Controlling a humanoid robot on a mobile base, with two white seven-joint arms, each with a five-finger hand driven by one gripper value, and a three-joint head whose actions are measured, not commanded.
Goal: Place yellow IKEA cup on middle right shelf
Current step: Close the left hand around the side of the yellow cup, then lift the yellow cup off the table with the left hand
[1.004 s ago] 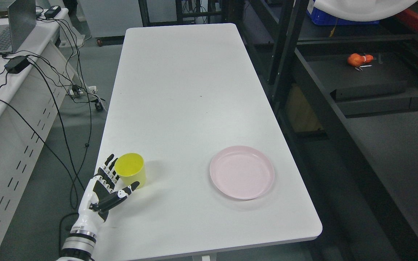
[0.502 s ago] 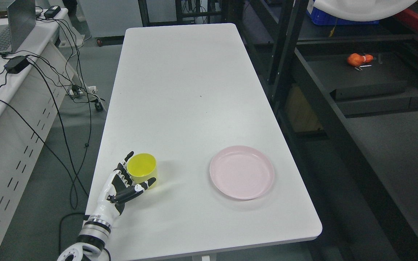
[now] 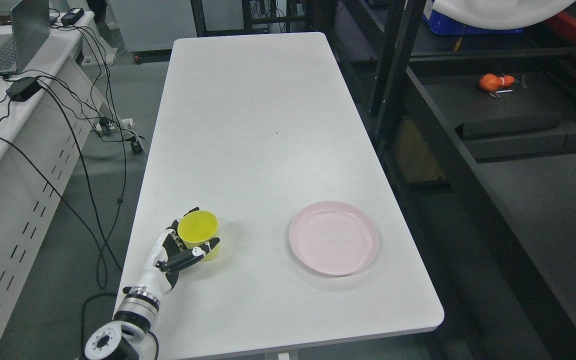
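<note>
One yellow cup [image 3: 198, 239] standing upright near the left front edge of the white table [image 3: 258, 125], mouth up, no readable label. Left hand [image 3: 178, 250] wrapped around it, thumb in front, fingers behind, clamped on the sides. One pink plate [image 3: 333, 244] well off to the right.

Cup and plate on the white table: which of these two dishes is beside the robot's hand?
The yellow cup, near the table's left edge; the left hand wraps around it. The pink plate lies apart, further right, untouched.
</note>
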